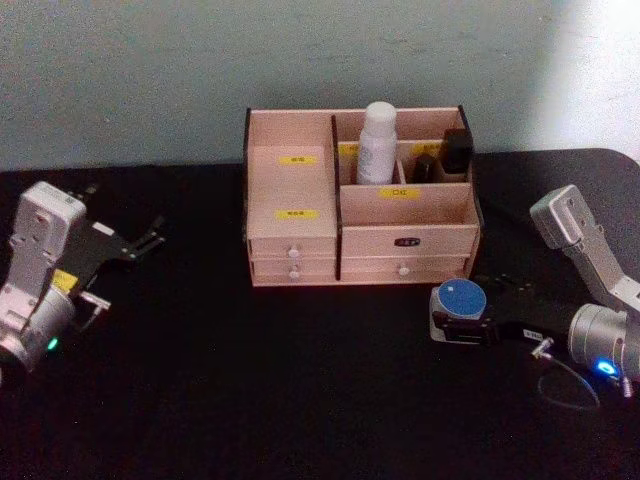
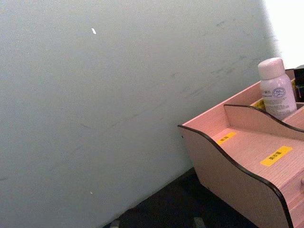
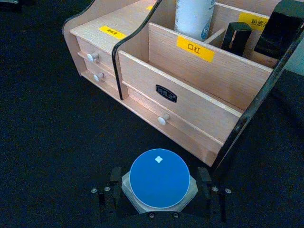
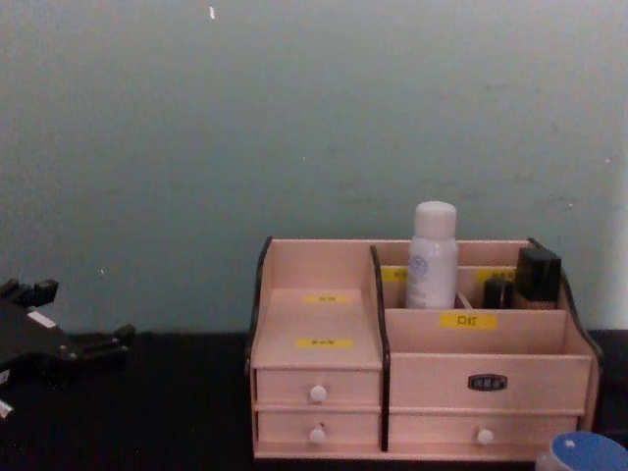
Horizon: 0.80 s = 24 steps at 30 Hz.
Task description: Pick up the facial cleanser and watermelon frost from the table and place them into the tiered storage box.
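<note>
Your right gripper point(image 3: 159, 175) sits open around the watermelon frost point(image 3: 159, 179), 1 black pad to each side of the clear body below the blue lid, just in front of the right front corner of the tiered storage box point(image 3: 190, 99). Whether the jar rests on the black table point(image 1: 250, 380) or hangs just above it, you cannot tell. Treat this jar as light, rigid and smooth-walled: it should not deform under the pads, but a squat round body can twist or slide out of a loose hold. A hold across the widest part, below the lid's rim, looks like the right place, so the lid is not what carries it. Keep it level, in case the lid is only lightly seated. The right forearm comes in low from the box's right side, with the wrist roughly flat and the gripper pointing along the box's front, so you will need to raise it above the stepped front wall before going in. The facial cleanser point(image 1: 378, 142) stands upright in a rear compartment of the box, beside 2 small dark bottles point(image 1: 445, 155). Your left gripper point(image 1: 155, 232) hovers well to the left of the box, fingers apart and empty.
</note>
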Tool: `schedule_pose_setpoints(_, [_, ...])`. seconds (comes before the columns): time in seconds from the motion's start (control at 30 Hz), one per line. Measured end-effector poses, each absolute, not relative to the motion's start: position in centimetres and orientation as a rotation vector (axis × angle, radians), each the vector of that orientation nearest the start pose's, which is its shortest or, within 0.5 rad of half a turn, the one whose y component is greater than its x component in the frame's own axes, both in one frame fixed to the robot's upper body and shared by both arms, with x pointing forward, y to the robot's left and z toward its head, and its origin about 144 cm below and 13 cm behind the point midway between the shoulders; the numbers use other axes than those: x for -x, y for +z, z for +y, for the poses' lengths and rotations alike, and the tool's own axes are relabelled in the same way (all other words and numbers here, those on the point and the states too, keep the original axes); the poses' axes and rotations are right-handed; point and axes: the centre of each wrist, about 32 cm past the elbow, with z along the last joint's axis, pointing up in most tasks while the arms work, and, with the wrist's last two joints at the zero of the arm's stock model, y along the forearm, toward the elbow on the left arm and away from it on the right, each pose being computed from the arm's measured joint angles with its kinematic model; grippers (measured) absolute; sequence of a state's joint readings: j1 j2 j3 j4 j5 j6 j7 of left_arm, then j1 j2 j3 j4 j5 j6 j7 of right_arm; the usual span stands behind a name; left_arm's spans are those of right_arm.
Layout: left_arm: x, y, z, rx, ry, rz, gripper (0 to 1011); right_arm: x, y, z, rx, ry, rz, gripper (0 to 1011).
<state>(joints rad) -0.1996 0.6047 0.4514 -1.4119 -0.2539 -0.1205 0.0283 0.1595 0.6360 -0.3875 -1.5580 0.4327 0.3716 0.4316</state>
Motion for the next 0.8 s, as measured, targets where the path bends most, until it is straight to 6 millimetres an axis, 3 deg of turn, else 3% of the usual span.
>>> schedule_pose_setpoints(0.5, [-48.86, 113.98, 30.97, -0.304, 1.248, -0.285, 1001, -48.07, 117.26, -30.86, 0.477, -0.850, 0.204, 992])
schedule_pose_setpoints(0.8, [-48.86, 113.98, 30.97, -0.304, 1.248, -0.285, 1001, -48.07, 117.26, -30.86, 0.476, -0.850, 0.204, 787])
